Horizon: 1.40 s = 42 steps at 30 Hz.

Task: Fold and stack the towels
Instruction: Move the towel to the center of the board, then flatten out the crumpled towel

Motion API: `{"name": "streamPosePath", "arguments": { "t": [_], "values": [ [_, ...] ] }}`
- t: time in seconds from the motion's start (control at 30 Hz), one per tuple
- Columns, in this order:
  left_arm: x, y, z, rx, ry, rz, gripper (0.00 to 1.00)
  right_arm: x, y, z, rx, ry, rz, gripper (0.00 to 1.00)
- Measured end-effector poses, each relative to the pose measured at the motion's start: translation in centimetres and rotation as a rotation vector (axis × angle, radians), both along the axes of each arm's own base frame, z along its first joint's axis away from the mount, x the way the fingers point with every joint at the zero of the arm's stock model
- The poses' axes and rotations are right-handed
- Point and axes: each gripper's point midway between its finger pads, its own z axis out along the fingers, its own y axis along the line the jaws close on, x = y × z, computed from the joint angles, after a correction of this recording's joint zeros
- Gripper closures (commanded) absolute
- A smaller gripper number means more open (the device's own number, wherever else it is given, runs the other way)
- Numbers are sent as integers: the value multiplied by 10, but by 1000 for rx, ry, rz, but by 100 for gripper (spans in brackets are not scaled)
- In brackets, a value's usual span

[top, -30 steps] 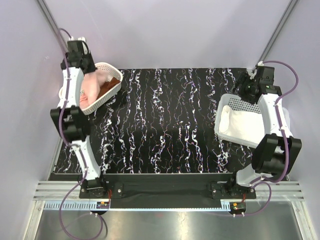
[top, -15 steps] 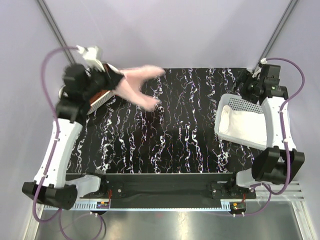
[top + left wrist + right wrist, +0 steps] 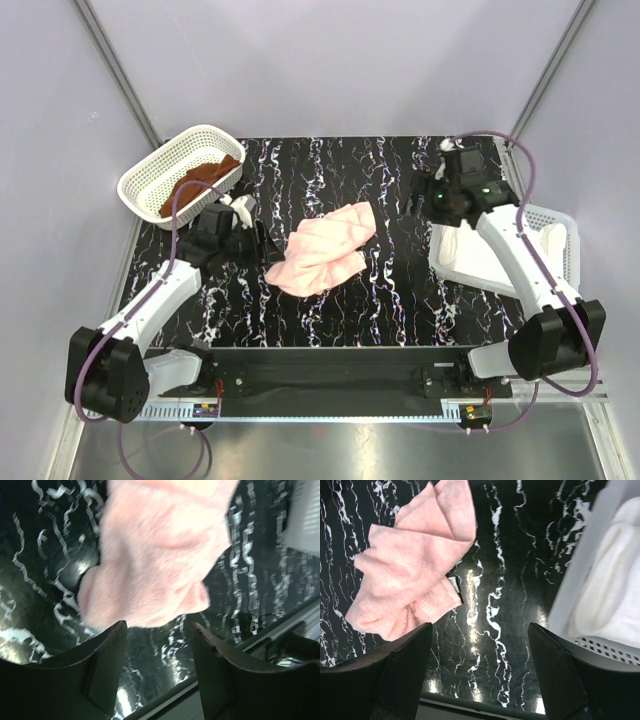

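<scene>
The pink towel [image 3: 325, 250] lies crumpled at the centre of the top view. The left gripper [image 3: 157, 630], just left of it, has its fingers spread wide and empty. The right gripper [image 3: 479, 635], at upper right, is likewise spread and empty.

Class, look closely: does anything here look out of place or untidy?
The pale pink cloth towel lies crumpled in a heap, not folded, midway across the black marbled table. Nothing looks damaged.
</scene>
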Motion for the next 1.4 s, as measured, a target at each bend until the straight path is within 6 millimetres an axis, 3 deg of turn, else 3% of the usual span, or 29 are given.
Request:
{"name": "streamPosePath", "arguments": {
  "t": [0.1,0.17,0.33,0.47,0.57,0.73,1.0,1.23,1.27,1.37,1.4],
  "values": [
    [7,-9,15,-59,-46,-6,42,-1,29,-11,-17,16,50,22],
    [9,-10,22,-67,-57,-11,41,1,45,-21,-27,39,75,32],
    [20,-13,50,-70,-126,-27,40,14,83,-57,-65,112,110,40],
    [24,-16,50,-84,-131,-25,40,21,104,-84,-90,157,146,44],
    [25,-17,38,-85,-100,-17,40,26,113,-101,-104,170,172,44],
    [21,-14,3,-59,-12,5,41,40,112,-123,-173,180,193,40],
    [-1,-3,-72,45,172,67,40,100,107,-148,-249,151,181,37],
    [3,0,-91,70,206,121,43,149,100,-150,-175,124,154,34],
    [6,-1,-92,67,201,124,45,151,101,-153,-170,128,158,33],
    [16,-5,-92,65,210,130,66,154,109,-168,-155,148,188,35],
    [22,-7,-92,68,210,126,79,152,111,-175,-153,160,199,41]
  ]
}}
